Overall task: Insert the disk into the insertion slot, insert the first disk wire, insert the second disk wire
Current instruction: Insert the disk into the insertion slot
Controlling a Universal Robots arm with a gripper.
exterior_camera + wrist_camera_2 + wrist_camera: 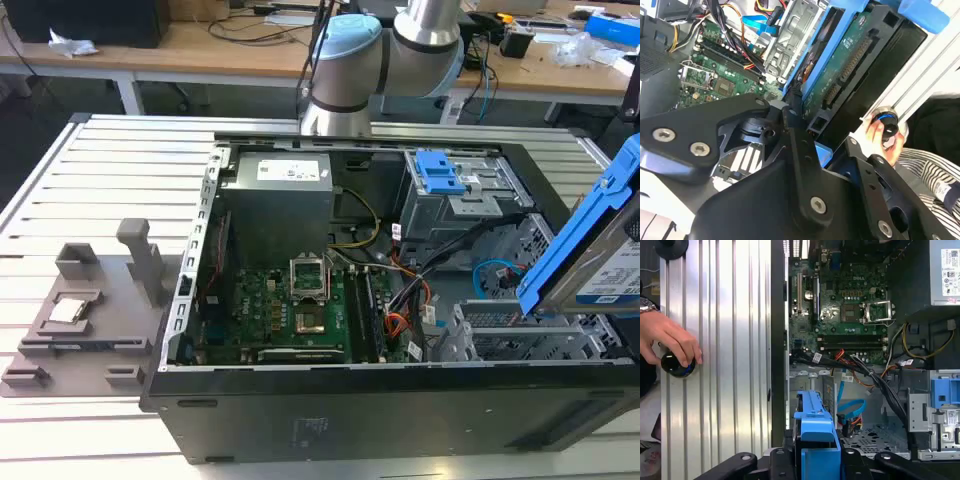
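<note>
The first step is in hand: the disk is held tilted, apparently clamped between the fingers, and the slot below them is not yet filled. Levelling and alignment with that bay are judged necessary for insertion.

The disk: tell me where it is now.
At the exterior view's right edge, the disk hangs tilted in the gripper, above the silver insertion slot, not yet in it.
</note>
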